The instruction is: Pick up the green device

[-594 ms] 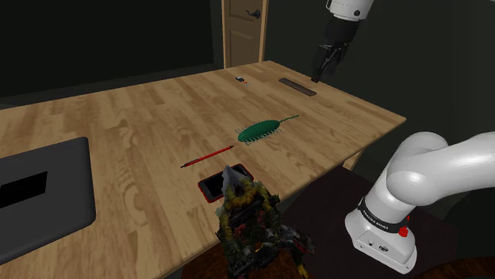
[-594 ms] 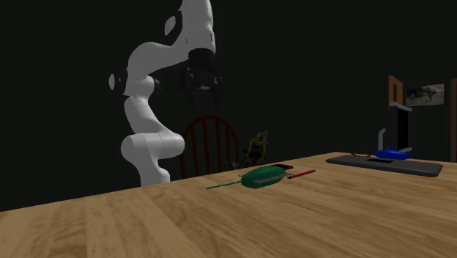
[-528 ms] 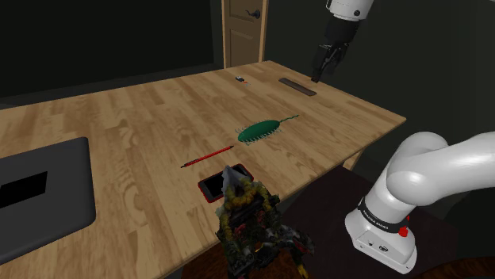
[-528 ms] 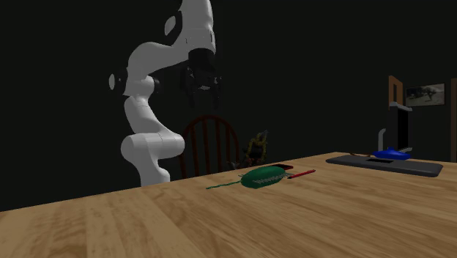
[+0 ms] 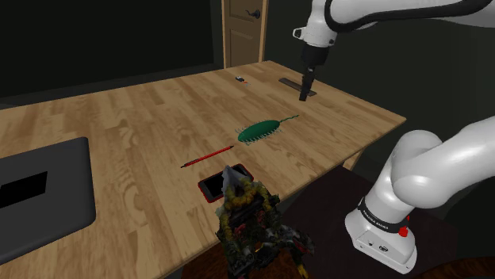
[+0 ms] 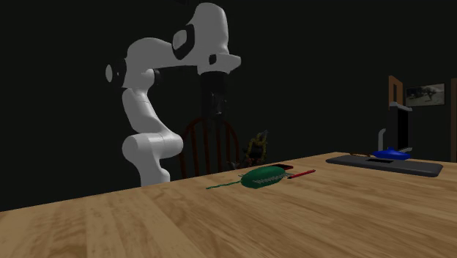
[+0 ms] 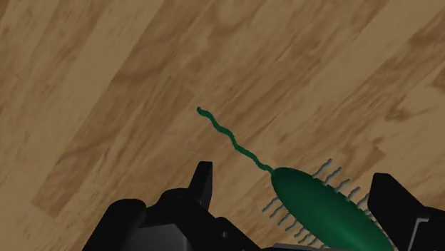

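Lying flat on the wooden table (image 5: 143,119), the green device (image 5: 262,129) is found about midway between the two long edges, in the half toward the short edge by the door; its wavy tail is pointed to that short edge; a red pencil (image 5: 208,156) is placed near it, on the side of the short edge away from the door. The gripper (image 5: 304,93) is held above the table, apart from the device; its fingers (image 7: 203,182) are spread wide and nothing is clasped (the oval body is seen below, between them). The device is judged to be light; the body is probably stiff and smooth, so it could slip; the side bristles and the thin tail are probably soft. It should be taken across the narrow width of the body, at the middle, not by the tail; no brand, label or writing can be read.
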{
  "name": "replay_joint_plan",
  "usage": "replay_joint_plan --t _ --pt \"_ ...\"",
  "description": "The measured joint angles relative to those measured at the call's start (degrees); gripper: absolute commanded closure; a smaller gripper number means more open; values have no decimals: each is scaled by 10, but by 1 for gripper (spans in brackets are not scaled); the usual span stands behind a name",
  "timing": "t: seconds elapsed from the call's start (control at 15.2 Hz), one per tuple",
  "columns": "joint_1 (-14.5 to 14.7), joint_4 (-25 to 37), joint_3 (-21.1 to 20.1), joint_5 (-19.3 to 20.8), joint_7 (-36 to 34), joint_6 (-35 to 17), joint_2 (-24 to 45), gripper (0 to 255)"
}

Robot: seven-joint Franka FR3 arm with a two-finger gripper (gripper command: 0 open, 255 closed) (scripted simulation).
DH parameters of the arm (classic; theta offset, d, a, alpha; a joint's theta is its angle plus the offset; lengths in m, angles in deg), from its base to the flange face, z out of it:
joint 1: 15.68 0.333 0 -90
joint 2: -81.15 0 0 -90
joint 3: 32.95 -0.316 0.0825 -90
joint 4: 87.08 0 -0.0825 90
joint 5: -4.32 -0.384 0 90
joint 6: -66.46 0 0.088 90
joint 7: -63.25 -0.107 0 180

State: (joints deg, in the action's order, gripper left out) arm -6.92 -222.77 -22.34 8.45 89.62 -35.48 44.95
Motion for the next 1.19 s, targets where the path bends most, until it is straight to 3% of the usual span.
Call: replay_joint_plan --t 0.46,0.99,1.06,1.19 --pt "80 1 56 5 253 -82 127 0" --pt "91 -39 67 4 295 -150 162 0" --pt "91 -41 67 4 295 -153 164 255" --pt "90 -43 68 4 296 -156 165 255"
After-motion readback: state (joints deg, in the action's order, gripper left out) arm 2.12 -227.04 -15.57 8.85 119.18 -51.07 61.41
